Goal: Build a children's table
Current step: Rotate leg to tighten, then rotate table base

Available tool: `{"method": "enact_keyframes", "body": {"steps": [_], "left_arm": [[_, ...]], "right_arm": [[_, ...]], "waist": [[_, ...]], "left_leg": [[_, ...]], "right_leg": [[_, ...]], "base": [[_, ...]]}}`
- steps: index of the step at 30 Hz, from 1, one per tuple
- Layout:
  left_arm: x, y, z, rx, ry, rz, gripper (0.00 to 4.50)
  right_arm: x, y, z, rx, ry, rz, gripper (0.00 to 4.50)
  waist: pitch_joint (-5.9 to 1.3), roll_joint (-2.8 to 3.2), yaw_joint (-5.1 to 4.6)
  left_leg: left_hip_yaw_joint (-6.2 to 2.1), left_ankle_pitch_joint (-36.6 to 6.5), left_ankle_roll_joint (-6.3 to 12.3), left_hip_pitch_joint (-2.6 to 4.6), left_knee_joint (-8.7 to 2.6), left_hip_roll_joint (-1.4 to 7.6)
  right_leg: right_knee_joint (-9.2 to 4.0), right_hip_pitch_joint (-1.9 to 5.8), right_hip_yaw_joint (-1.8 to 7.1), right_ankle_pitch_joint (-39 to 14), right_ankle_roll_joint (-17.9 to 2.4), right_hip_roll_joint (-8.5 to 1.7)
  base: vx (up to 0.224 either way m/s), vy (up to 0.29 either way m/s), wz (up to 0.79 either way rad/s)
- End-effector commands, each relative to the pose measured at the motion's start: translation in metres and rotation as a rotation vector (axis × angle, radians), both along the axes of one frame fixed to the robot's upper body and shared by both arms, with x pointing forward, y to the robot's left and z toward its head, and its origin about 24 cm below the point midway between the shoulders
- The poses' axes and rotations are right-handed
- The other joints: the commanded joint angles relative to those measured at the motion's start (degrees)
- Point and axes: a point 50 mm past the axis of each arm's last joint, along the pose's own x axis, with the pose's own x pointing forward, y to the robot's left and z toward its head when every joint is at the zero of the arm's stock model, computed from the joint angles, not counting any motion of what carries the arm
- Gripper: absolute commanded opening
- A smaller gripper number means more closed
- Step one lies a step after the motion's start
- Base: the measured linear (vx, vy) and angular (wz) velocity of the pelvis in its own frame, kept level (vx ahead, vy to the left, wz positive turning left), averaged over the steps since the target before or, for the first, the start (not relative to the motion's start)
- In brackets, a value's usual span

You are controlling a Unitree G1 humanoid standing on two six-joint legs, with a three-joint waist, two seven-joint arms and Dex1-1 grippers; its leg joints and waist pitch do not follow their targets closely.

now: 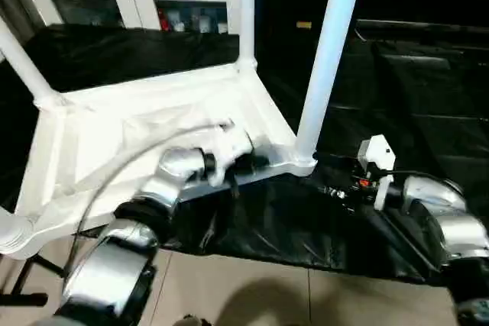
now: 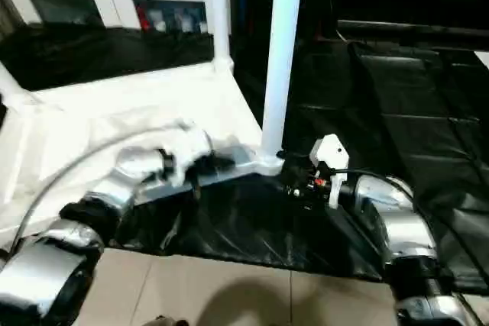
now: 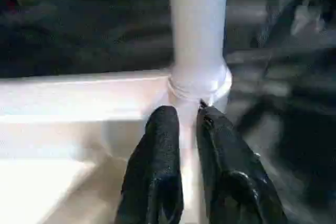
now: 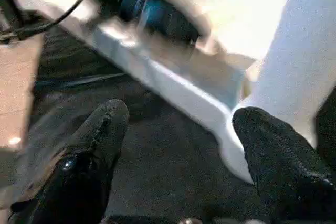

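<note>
The left gripper pinches the tabletop rim beside the near leg, steadying it, while the right gripper gapes empty.

Right gripper fingers spread wide, near tabletop corner socket, leg upright.

Dim room, motion blur thruout; glare on tabletop.

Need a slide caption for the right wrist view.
Open right gripper beside the upturned tabletop's corner socket holding a white leg.
</note>
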Motion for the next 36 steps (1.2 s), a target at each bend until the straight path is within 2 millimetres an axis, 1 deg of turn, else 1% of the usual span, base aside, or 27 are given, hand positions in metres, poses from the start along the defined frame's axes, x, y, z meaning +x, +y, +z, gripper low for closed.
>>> {"method": "enact_keyframes", "body": {"steps": [1, 2, 3, 4, 5, 6, 7, 8, 9, 10, 11, 12, 13, 14, 15, 16, 17, 18, 19, 20, 22, 23, 24, 27, 30, 34, 36], "left_arm": [[-0.005, 0.005, 0.005, -0.032, 0.032, -0.028, 0.76], [-0.021, 0.025, 0.006, 0.027, 0.110, -0.092, 0.76], [-0.027, 0.031, 0.005, 0.051, 0.142, -0.110, 0.76], [-0.035, 0.042, 0.001, 0.094, 0.187, -0.121, 0.76], [-0.046, 0.058, -0.004, 0.147, 0.250, -0.119, 0.76], [-0.049, 0.062, -0.006, 0.158, 0.267, -0.117, 0.76], [-0.056, 0.070, -0.008, 0.172, 0.309, -0.105, 0.76], [-0.062, 0.077, -0.009, 0.182, 0.337, -0.096, 0.76], [-0.062, 0.077, -0.009, 0.182, 0.337, -0.096, 0.76], [-0.073, 0.086, -0.010, 0.188, 0.388, -0.079, 0.76], [-0.080, 0.093, -0.011, 0.209, 0.416, -0.059, 0.76], [-0.084, 0.098, -0.012, 0.228, 0.435, -0.042, 0.76], [-0.088, 0.103, -0.012, 0.249, 0.452, -0.023, 0.76], [-0.091, 0.108, -0.013, 0.273, 0.463, 0.002, 0.76], [-0.091, 0.108, -0.013, 0.273, 0.463, 0.002, 0.76], [-0.097, 0.114, -0.011, 0.318, 0.477, 0.045, 0.76], [-0.098, 0.117, -0.011, 0.336, 0.474, 0.067, 0.76], [-0.099, 0.119, -0.011, 0.348, 0.474, 0.081, 0.76], [-0.099, 0.119, -0.011, 0.353, 0.474, 0.088, 0.76], [-0.100, 0.120, -0.010, 0.366, 0.471, 0.099, 0.76], [-0.102, 0.120, -0.008, 0.385, 0.457, 0.119, 0.76], [-0.101, 0.121, -0.006, 0.392, 0.443, 0.133, 0.76], [-0.101, 0.121, -0.005, 0.394, 0.439, 0.139, 0.76], [-0.098, 0.123, -0.004, 0.410, 0.404, 0.175, 0.76], [-0.095, 0.124, -0.002, 0.413, 0.373, 0.208, 0.76], [-0.088, 0.124, 0.002, 0.402, 0.326, 0.260, 0.76], [-0.084, 0.124, -0.002, 0.419, 0.300, 0.290, 0.76]], "right_arm": [[-0.003, 0.004, 0.007, 0.027, 0.010, 0.045, 3.65], [-0.009, 0.010, 0.011, 0.053, 0.046, 0.103, 3.65], [-0.010, 0.012, 0.012, 0.060, 0.056, 0.122, 3.65], [-0.009, 0.016, 0.012, 0.065, 0.041, 0.124, 3.65], [-0.004, 0.026, 0.011, 0.089, 0.022, 0.114, 3.65], [-0.002, 0.029, 0.011, 0.096, 0.017, 0.110, 3.65], [0.001, 0.037, 0.010, 0.110, 0.010, 0.104, 3.65], [0.003, 0.044, 0.008, 0.118, 0.003, 0.104, 3.65], [0.003, 0.044, 0.008, 0.118, 0.003, 0.104, 3.65], [0.008, 0.056, 0.004, 0.119, 0.009, 0.082, 3.65], [0.013, 0.066, 0.000, 0.119, 0.004, 0.065, 3.65], [0.017, 0.074, -0.002, 0.121, 0.000, 0.051, 3.65], [0.021, 0.082, -0.005, 0.131, 0.021, 0.023, 3.65], [0.024, 0.093, -0.007, 0.138, 0.021, 0.012, 3.65], [0.024, 0.093, -0.007, 0.138, 0.021, 0.012, 3.65], [0.028, 0.110, -0.009, 0.155, 0.029, -0.013, 3.65], [0.031, 0.120, -0.011, 0.160, 0.038, -0.034, 3.65], [0.033, 0.126, -0.013, 0.161, 0.046, -0.051, 3.65], [0.035, 0.130, -0.014, 0.165, 0.045, -0.068, 3.65], [0.043, 0.138, -0.016, 0.165, 0.037, -0.153, 3.65], [0.061, 0.148, -0.016, 0.164, 0.012, -0.389, 3.65], [0.071, 0.149, -0.015, 0.169, -0.002, -0.532, 3.65], [0.074, 0.149, -0.014, 0.172, -0.007, -0.589, 3.65], [0.083, 0.143, -0.012, 0.168, -0.010, -0.739, 3.65], [0.088, 0.135, -0.013, 0.167, 0.009, -0.848, 3.65], [0.095, 0.114, -0.012, 0.162, 0.007, -0.975, 3.65], [0.099, 0.096, -0.014, 0.139, -0.006, -1.055, 3.65]], "waist": [[-4.17, -1.18, 0.51], [-4.13, -1.74, 0.77], [-4.13, -1.74, 0.77], [-3.77, -1.27, 0.40], [-3.52, -1.39, 0.16], [-3.44, -1.23, 0.02], [-3.27, -1.42, -0.26], [-3.16, -1.07, -0.26], [-3.12, -1.24, -0.28], [-2.97, -1.76, -0.10], [-2.90, -1.56, -0.10], [-2.73, -2.18, -0.44], [-2.74, -1.80, -0.36], [-2.64, -2.04, -0.63], [-2.80, -1.66, -0.45], [-2.80, -2.01, -0.43], [-2.83, -2.06, -0.61], [-2.97, -1.90, -0.70], [-3.11, -1.77, -0.57], [-3.18, -1.82, -0.54], [-3.30, -1.79, -0.77], [-3.36, -1.82, -0.91], [-3.32, -1.88, -0.95], [-3.38, -1.64, -0.70], [-3.69, -1.81, -0.76], [-3.81, -1.90, -0.52], [-3.81, -1.80, -0.46]], "left_leg": [[-0.76, -5.7, 9.35, 0.80, -2.88, 2.23], [-0.97, -5.9, 8.60, 0.80, -3.23, 2.56], [-0.97, -5.9, 8.60, 0.80, -3.23, 2.56], [-0.72, -7.7, 7.42, 1.12, -3.34, 2.54], [-0.63, -9.9, 5.76, 1.21, -3.50, 2.42], [-0.70, -10.8, 4.74, 1.24, -3.74, 2.43], [-0.66, -11.8, 4.08, 1.14, -3.92, 2.30], [-0.72, -13.7, 2.31, 1.75, -4.17, 2.44], [-0.65, -14.5, 1.53, 2.01, -4.15, 2.44], [-0.69, -16.4, -0.07, 2.28, -4.42, 2.49], [-0.82, -16.5, -0.58, 2.15, -4.54, 2.49], [-0.84, -17.0, -1.04, 1.97, -4.85, 2.39], [-0.97, -17.4, -1.48, 2.05, -4.86, 2.37], [-0.93, -18.1, -2.03, 2.16, -5.11, 2.28], [-0.95, -18.3, -2.76, 2.58, -5.08, 2.33], [-0.81, -18.4, -3.02, 2.81, -5.04, 2.41], [-0.94, -17.7, -3.37, 2.49, -5.23, 2.34], [-0.94, -17.1, -3.78, 2.44, -5.24, 2.28], [-0.89, -16.4, -3.95, 2.71, -5.11, 2.21], [-0.80, -14.9, -4.21, 2.67, -5.01, 2.23], [-0.79, -13.3, -4.93, 2.45, -4.98, 2.00], [-0.70, -12.8, -5.93, 2.51, -4.88, 1.82], [-0.64, -13.2, -6.04, 2.54, -4.85, 1.80], [-0.53, -12.7, -5.44, 2.67, -4.68, 1.70], [-0.60, -11.0, -5.51, 2.36, -4.41, 1.44], [-0.49, -10.6, -4.81, 2.48, -4.16, 1.42], [-0.42, -10.9, -4.80, 2.56, -4.05, 1.43]], "right_leg": [[-2.67, 3.06, 1.98, 0.0, -17.0, -3.14], [-2.41, 3.46, 2.06, -2.0, -16.6, -3.54], [-2.41, 3.46, 2.06, -2.0, -16.6, -3.54], [-2.82, 2.51, 2.20, -6.1, -15.3, -3.07], [-3.16, 2.28, 2.28, -9.9, -14.5, -2.99], [-3.24, 2.23, 2.33, -11.7, -14.1, -3.09], [-3.53, 2.12, 2.35, -13.6, -13.5, -2.94], [-3.84, 1.74, 2.52, -16.0, -12.9, -2.98], [-3.95, 1.54, 2.60, -16.6, -12.9, -2.96], [-3.95, 1.26, 2.74, -17.4, -13.0, -2.97], [-3.72, 1.34, 2.80, -17.5, -12.8, -3.01], [-3.86, 1.33, 2.72, -18.4, -12.2, -2.89], [-3.69, 1.24, 2.77, -18.9, -12.0, -3.00], [-3.95, 1.19, 2.79, -19.4, -11.6, -2.82], [-3.85, 1.05, 2.91, -18.3, -11.4, -2.88], [-3.82, 0.83, 2.93, -17.5, -11.4, -2.81], [-3.48, 1.17, 3.00, -15.6, -11.6, -2.78], [-3.28, 1.26, 2.96, -14.0, -11.7, -2.76], [-3.16, 1.29, 2.93, -12.1, -11.8, -2.67], [-2.89, 1.32, 3.00, -9.2, -12.4, -2.77], [-2.46, 1.30, 2.96, -7.7, -13.1, -2.86], [-2.43, 1.42, 2.99, -7.4, -13.4, -2.88], [-2.50, 1.45, 3.05, -7.6, -13.3, -2.87], [-2.14, 1.63, 2.97, -4.6, -11.7, -2.27], [-1.68, 2.19, 2.81, -0.9, -11.3, -2.09], [-1.63, 2.20, 2.79, -0.3, -11.2, -2.13], [-1.62, 2.03, 2.78, -0.2, -11.4, -2.06]], "base": [[0.000, 0.000, 0.00], [0.000, 0.000, 0.00], [0.000, 0.000, 0.00], [0.000, 0.000, 0.00], [0.000, 0.000, 0.00], [0.000, 0.000, 0.00], [0.000, 0.000, 0.00], [0.000, 0.000, 0.00], [0.000, 0.000, 0.00], [0.000, 0.000, 0.00], [0.000, 0.000, 0.00], [0.000, 0.000, 0.00], [0.000, 0.000, 0.00], [0.000, 0.000, 0.00], [0.000, 0.000, 0.00], [0.000, 0.000, 0.00], [0.000, 0.000, 0.00], [0.000, 0.000, 0.00], [0.000, 0.000, 0.00], [0.000, 0.000, 0.00], [0.000, 0.000, 0.00], [0.000, 0.000, 0.00], [0.000, 0.000, 0.00], [0.000, 0.000, 0.00], [0.000, 0.000, 0.00], [0.000, 0.000, 0.00], [0.000, 0.000, 0.00]]}}
